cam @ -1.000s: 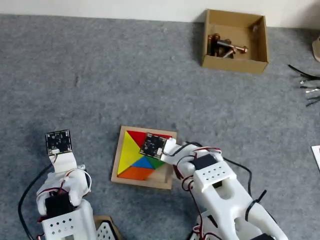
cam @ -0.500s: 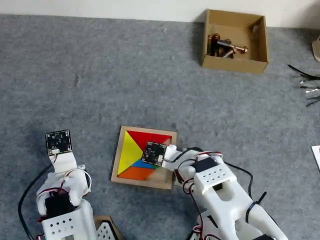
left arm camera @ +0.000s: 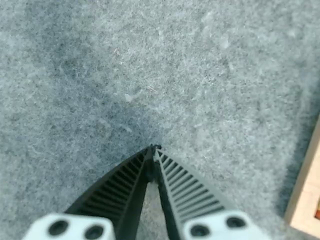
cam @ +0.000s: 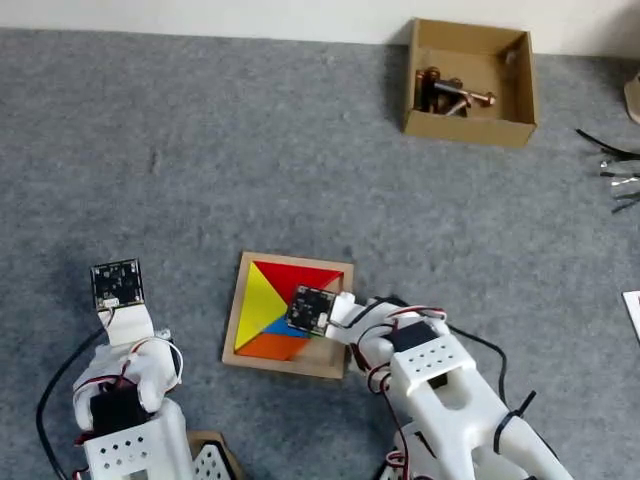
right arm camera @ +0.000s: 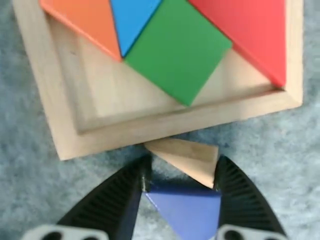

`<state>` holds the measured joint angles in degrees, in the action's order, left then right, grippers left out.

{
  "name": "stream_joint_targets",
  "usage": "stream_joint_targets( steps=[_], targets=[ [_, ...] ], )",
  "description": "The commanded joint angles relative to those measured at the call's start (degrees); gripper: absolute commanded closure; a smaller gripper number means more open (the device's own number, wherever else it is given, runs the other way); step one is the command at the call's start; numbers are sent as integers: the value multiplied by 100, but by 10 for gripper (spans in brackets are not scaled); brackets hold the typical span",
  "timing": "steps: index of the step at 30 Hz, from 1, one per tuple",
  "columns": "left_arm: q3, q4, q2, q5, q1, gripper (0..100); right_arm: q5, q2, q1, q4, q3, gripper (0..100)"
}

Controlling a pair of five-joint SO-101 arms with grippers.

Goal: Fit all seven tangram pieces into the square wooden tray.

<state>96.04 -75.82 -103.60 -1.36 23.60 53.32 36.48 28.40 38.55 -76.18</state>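
Grey carpet counter [cam: 200,150]: right fingers [right arm camera: 120,200] clamp a blue triangle [right arm camera: 186,207], wooden triangle [right arm camera: 185,157] at their tips, tray's [right arm camera: 165,131] bare corner just beyond (left fingers [left arm camera: 125,190] together, farther off).

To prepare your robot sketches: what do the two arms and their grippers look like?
The left arm and right arm are white plastic shells with rows of small holes, looped with red, white and black cables. Each carries a dark square circuit board near its wrist. The left gripper and right gripper have black, tapering fingers; the left's are ridged.
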Motion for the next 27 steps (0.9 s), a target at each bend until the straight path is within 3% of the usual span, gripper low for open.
stream_joint_targets(
  steps=[1,9,23,27],
  targets=[
    [110,-18,-31,-62,75,995,-281,48,-92,-233,242,800],
    [110,-18,-31,-62,75,995,-316,22,-22,-901,224,800],
    [110,-18,-31,-62,75,995,-325,66,198,-919,268,802],
    [110,-18,-31,-62,75,995,-325,66,163,-919,268,862]
  ],
)
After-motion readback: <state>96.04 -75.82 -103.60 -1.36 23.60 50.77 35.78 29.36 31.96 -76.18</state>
